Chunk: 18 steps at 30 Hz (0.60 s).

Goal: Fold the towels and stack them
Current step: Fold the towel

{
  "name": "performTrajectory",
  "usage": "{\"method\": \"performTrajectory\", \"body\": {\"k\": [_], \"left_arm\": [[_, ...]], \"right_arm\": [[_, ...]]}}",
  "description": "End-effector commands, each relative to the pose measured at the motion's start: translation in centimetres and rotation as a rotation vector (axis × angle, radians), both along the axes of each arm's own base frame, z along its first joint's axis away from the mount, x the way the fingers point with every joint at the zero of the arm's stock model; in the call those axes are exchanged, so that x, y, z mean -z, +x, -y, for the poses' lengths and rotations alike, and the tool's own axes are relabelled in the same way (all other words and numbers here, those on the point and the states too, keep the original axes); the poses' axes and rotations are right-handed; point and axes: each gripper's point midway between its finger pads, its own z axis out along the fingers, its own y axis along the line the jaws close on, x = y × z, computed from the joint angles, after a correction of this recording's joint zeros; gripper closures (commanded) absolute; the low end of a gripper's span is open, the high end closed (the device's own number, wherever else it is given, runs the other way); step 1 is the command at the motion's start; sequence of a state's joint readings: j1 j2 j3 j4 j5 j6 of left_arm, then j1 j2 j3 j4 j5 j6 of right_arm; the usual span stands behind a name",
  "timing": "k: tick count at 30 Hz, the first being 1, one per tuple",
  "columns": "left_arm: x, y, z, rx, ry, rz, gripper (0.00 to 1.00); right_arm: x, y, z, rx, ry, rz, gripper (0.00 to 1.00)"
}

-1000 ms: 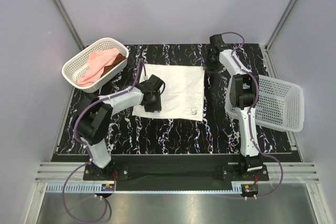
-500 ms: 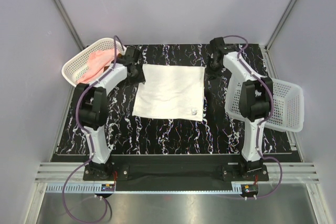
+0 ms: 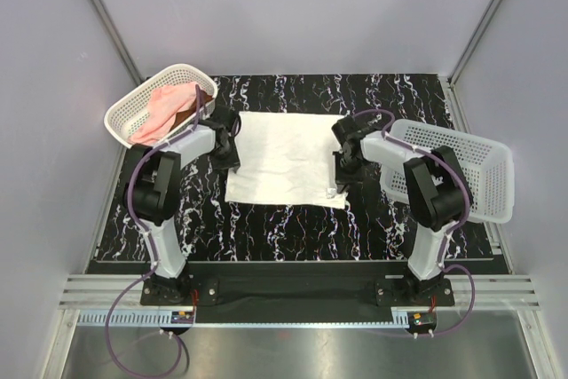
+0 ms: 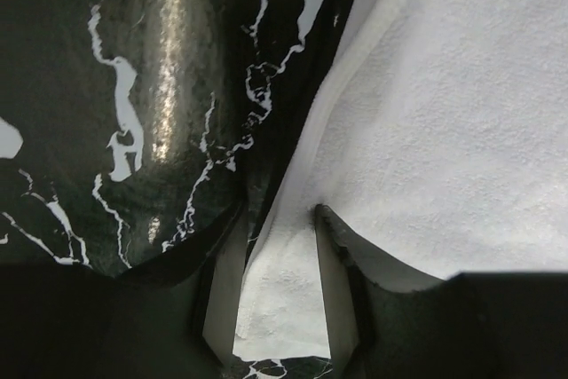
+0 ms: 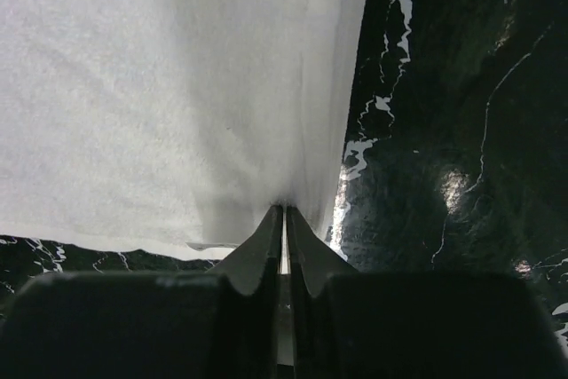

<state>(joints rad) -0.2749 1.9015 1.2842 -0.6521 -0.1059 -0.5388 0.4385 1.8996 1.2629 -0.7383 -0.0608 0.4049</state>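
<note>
Half a second earlier the left arm reached toward the far-left corner of the cream-white towel (image 3: 284, 153), beside the white lattice basket (image 3: 133, 113), and the right arm stood at the far edge of the black marbled surface (image 3: 293, 219). Both have since come nearer. The left end effector (image 3: 232, 161) is now at the towel's left edge, and the right end effector (image 3: 339, 180) is at its right edge, close to the near-right corner. The towel lies spread flat in the middle of the surface, in much the same place as before.

The overhead view also takes in the pale pink towel (image 3: 164, 104) and the rust-brown towel (image 3: 199, 102), both bunched in the left basket, and a second lattice basket (image 3: 484, 179) on the right.

Only the wrist views show the grips. The left end effector (image 4: 275, 303) has its jaws standing apart, with the towel's (image 4: 444, 130) edge lying between the fingers (image 4: 333, 272) and not pinched. The right end effector (image 5: 284, 212) has its jaws shut and empty, their tips sliding over the towel near its right edge.
</note>
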Motion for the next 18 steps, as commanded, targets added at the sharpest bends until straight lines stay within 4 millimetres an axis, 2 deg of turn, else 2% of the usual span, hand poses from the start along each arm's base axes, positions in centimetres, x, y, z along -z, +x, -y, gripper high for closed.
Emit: {"method": "performTrajectory", "body": {"k": [1, 2, 5, 7, 11, 12, 14, 15, 18], "left_arm": [[-2.3, 0.6, -1.0, -0.059, 0.028, 0.095, 0.59], [-1.8, -0.1, -1.2, -0.063, 0.031, 0.081, 0.59], [-2.3, -1.0, -1.2, -0.075, 0.012, 0.09, 0.59], [-3.6, -1.1, -1.0, -0.07, -0.011, 0.124, 0.59], [-6.8, 1.6, 0.7, 0.028, -0.08, 0.263, 0.57], [-8.6, 3.2, 1.6, 0.063, -0.113, 0.318, 0.56], [-8.8, 5.1, 3.0, 0.17, -0.14, 0.333, 0.57], [-9.3, 6.8, 3.8, 0.214, -0.145, 0.336, 0.59], [-8.9, 8.7, 3.9, 0.261, -0.104, 0.309, 0.62]], "right_arm": [[-0.9, 0.0, 0.8, 0.014, -0.009, 0.085, 0.9], [-0.2, -1.1, 1.2, 0.008, -0.019, 0.062, 0.9], [-0.2, -2.3, 1.9, 0.007, -0.03, 0.059, 0.9], [-0.6, -2.6, 2.2, -0.005, -0.026, 0.073, 0.88], [-1.0, -2.8, 2.7, -0.023, -0.042, 0.094, 0.85], [-1.2, -2.8, 2.6, -0.027, -0.034, 0.099, 0.85], [-1.5, -2.9, 2.1, -0.052, -0.006, 0.099, 0.85], [-1.7, -2.9, 2.0, -0.059, 0.003, 0.107, 0.85], [-1.9, -3.1, 2.3, -0.072, -0.008, 0.11, 0.85]]}}
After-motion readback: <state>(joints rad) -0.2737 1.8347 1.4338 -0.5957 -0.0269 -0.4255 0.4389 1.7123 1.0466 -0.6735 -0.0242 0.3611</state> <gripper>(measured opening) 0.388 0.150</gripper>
